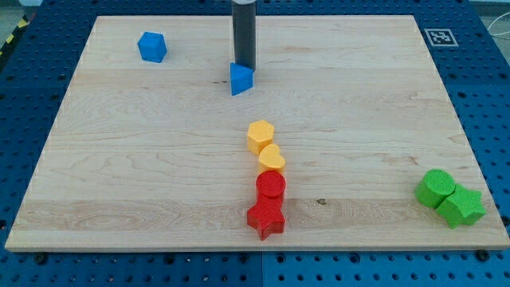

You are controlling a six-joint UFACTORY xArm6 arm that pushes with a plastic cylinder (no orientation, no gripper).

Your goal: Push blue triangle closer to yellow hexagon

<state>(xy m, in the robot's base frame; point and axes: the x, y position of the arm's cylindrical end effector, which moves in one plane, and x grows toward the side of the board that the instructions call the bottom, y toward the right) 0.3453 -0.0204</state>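
My tip (244,67) stands at the upper middle of the board (119,183), set down at the top edge of the blue triangle (241,79), touching it or just short of touching; the view does not settle which. The rod carries no jaws and grips nothing; it can only shove.

The triangle is judged a small, rigid, light block that will slide readily on the smooth wood. Its slanted faces are apt to make it swivel or slip sideways if pressed off centre. The proper contact is the middle of the face on the view's top side, where the tip now sits.

The yellow hexagon (260,136) lies toward the view's bottom and slightly right of the triangle, well apart, with bare board between. A push down-view, angled a little right, would close the gap.

Just below the hexagon, touching it, sits a yellow heart (272,158), then a red cylinder (271,186) and a red star (266,220) in a column. An overlong push risks disturbing that column.

Elsewhere: a blue cube (151,46) at top left, a green cylinder (436,187) and another green block (461,206) at bottom right.
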